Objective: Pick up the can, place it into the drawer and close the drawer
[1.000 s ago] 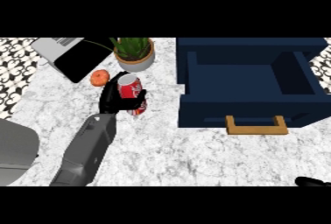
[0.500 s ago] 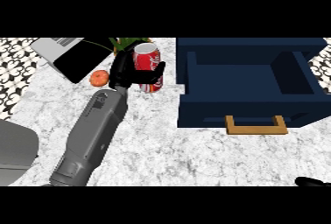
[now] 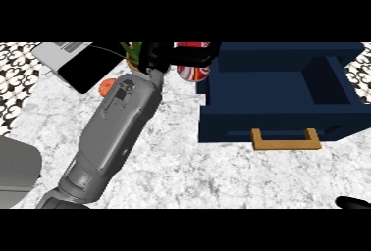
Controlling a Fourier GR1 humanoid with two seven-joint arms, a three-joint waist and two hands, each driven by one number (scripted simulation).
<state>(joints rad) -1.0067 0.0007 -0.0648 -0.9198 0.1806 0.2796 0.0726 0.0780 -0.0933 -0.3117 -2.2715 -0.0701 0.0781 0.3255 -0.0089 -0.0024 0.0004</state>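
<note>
My left robot hand [image 3: 161, 55], curled around the can [image 3: 193, 71], has lifted it off the counter [image 3: 181, 166] toward the open drawer [image 3: 279, 93], so placement follows.

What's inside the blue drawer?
The open drawer shows only its bare blue floor and walls. The can, held in the left hand, is beside it, not inside.

The long grey left forearm [image 3: 116, 132] slants up from the lower left edge toward the top centre. Its black left hand [image 3: 163, 56] curls its fingers round a red-and-white cylindrical can [image 3: 193, 71]. The black right hand [image 3: 353, 203] barely shows at the lower right corner.
</note>
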